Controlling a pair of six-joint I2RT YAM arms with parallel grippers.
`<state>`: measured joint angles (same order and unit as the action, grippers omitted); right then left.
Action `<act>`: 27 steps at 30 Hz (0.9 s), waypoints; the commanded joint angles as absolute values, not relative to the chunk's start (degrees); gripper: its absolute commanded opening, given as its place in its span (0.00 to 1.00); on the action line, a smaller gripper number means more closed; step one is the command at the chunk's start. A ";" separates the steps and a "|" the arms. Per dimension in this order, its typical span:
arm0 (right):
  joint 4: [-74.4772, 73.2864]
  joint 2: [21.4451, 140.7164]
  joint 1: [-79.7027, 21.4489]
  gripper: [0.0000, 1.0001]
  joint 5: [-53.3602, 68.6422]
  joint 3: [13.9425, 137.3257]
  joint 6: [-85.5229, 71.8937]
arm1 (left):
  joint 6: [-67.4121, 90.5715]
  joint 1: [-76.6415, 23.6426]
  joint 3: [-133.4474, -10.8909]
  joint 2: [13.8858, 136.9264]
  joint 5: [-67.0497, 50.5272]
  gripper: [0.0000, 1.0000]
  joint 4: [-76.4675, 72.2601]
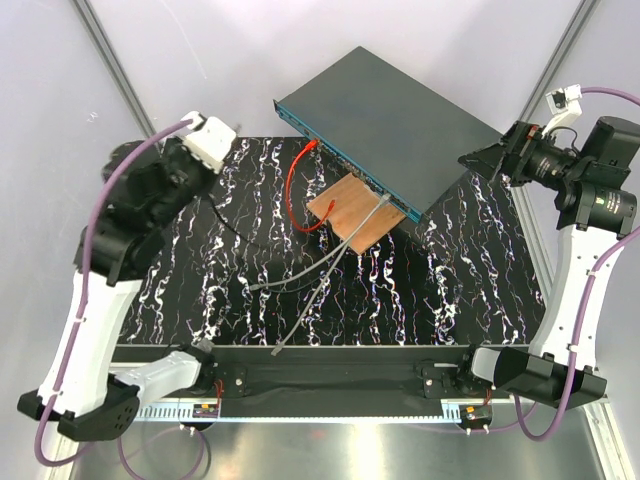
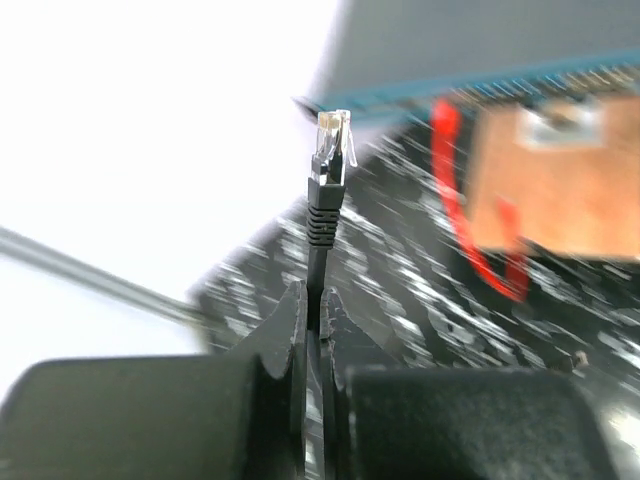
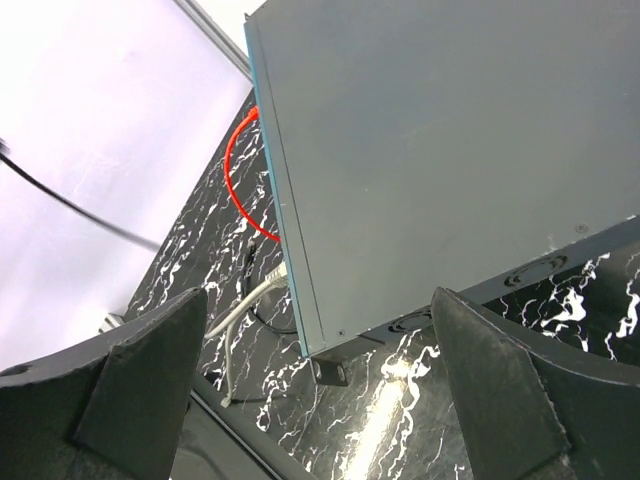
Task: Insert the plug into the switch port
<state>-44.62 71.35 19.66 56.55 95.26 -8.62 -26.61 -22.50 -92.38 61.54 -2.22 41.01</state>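
Plug [image 2: 332, 150] position: upright above the closed left hand [image 2: 312, 300], which clamps only the black cable [image 2: 318, 262] below the boot. It hangs over the left of the tabletop [image 1: 450, 290], well apart from the switch [image 1: 400, 130].

Right hand [image 3: 320, 350]: fully open, holding nothing, near the switch's right corner.

Likely faults:
- Cable flex. With the grip behind the boot, the plug may tilt on contact and miss the socket in the blue face [image 1: 340, 155].
- Switch shift. Unbraced, it may slide under the push.
- Snagging. The red cable [image 1: 295, 190] and brown plate [image 1: 355, 212] crowd nearby sockets.
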 commanded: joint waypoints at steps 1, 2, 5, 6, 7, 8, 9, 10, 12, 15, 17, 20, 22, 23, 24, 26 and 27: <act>-41.49 71.37 19.86 1.00 59.33 97.38 -9.49 | -37.07 -22.59 -95.72 59.07 3.86 0.00 33.06; -41.40 71.28 19.86 1.00 59.24 97.38 -9.49 | -39.00 -22.67 -95.63 58.02 4.91 0.00 32.52; -41.31 71.28 19.86 1.00 59.41 97.73 -9.67 | -44.81 -22.76 -96.24 56.96 6.68 0.00 32.43; -41.22 71.28 19.86 1.00 59.41 97.82 -9.67 | -47.17 -22.76 -96.50 56.00 6.24 0.00 32.95; -41.13 71.19 19.86 1.00 59.59 97.82 -9.84 | -48.15 -22.76 -96.42 55.38 5.37 0.00 33.57; -41.13 71.28 19.86 1.00 59.85 97.82 -9.93 | -48.08 -22.76 -97.11 54.59 2.14 0.00 35.14; -40.96 71.11 19.86 1.00 60.11 97.65 -10.19 | -46.95 -22.76 -98.34 53.71 0.02 0.00 36.72; -40.78 70.93 19.86 1.00 60.47 97.56 -10.46 | -45.89 -22.76 -99.57 53.53 -3.39 0.00 40.74; -40.17 70.49 19.86 1.00 60.73 96.86 -10.90 | -38.73 -22.68 -103.25 53.35 -10.53 0.00 42.71; -39.73 69.70 19.78 1.00 61.00 96.15 -11.42 | -31.15 -22.68 -104.76 52.74 -19.49 0.00 43.33; -39.81 69.44 19.78 1.00 61.26 96.06 -11.43 | -27.96 -22.76 -103.63 51.42 -26.58 0.00 42.10; -40.08 68.65 19.78 1.00 61.70 95.89 -11.51 | -24.09 -22.76 -101.43 51.68 -36.52 0.00 43.94; -39.38 68.03 19.78 1.00 63.27 95.45 -12.30 | -21.72 -22.76 -99.16 52.64 -41.02 0.00 45.60; -38.94 67.51 19.78 1.00 63.98 94.67 -12.83 | -20.58 -22.68 -98.18 53.86 -45.31 0.00 45.88; -37.37 67.15 19.78 1.00 64.85 94.14 -14.22 | -18.22 -22.85 -97.48 54.83 -47.09 0.00 45.97; -35.08 66.36 19.78 1.00 67.58 92.73 -16.16 | -14.35 -23.29 -94.94 57.55 -50.60 0.00 43.78; -32.46 65.31 19.78 1.00 68.46 90.98 -18.09 | -9.54 -23.81 -94.31 58.53 -51.93 0.00 42.55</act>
<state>-39.22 67.94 19.66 63.35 93.17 -13.61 -20.49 -23.05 -97.25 53.23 -41.10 44.42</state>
